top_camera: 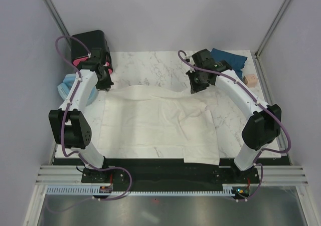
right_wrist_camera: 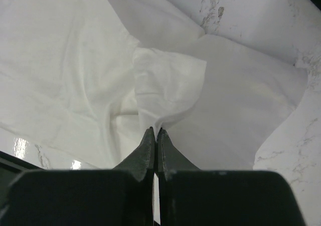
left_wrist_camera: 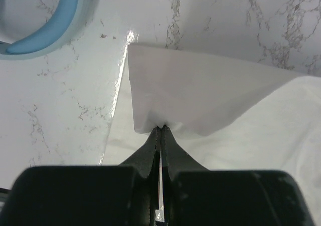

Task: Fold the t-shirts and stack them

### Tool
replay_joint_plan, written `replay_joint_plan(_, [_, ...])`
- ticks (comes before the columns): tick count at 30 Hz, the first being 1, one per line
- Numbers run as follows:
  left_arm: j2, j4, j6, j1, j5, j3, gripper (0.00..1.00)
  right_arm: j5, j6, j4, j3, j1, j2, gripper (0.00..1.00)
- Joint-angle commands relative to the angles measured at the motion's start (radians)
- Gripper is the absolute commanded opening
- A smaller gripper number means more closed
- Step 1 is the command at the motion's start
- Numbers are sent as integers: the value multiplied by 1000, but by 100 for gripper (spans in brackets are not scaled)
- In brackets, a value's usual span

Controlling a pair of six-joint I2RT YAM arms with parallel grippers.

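Observation:
The cream-white t-shirt point(top_camera: 155, 123) lies spread over the middle of the marble table, its near right corner hanging over the front edge. My left gripper point(top_camera: 104, 83) is shut on the shirt's far left corner point(left_wrist_camera: 190, 93) and holds it lifted. My right gripper point(top_camera: 196, 87) is shut on a bunched fold of the shirt's far right edge point(right_wrist_camera: 168, 85). The dark teal-blue t-shirt point(top_camera: 229, 58) lies folded at the far right corner, behind the right arm.
A black box with pink drawers point(top_camera: 86, 44) stands at the far left corner. A pale blue padded ring point(top_camera: 65, 88) lies at the left edge, also in the left wrist view point(left_wrist_camera: 45, 28). A small tan object point(top_camera: 250, 79) sits at the right edge.

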Motion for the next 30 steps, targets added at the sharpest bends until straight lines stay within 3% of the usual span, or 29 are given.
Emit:
replay_joint_plan(1, [-7, -46, 26, -4, 14, -52, 2, -43, 40, -58, -6, 21, 18, 0])
replay_joint_plan(12, [153, -185, -25, -4, -11, 99, 2, -70, 77, -125, -15, 47, 69, 0])
replay_joint_plan(30, [119, -191, -29, 6, -34, -55, 2, 37, 168, -200, -121, 48, 83, 0])
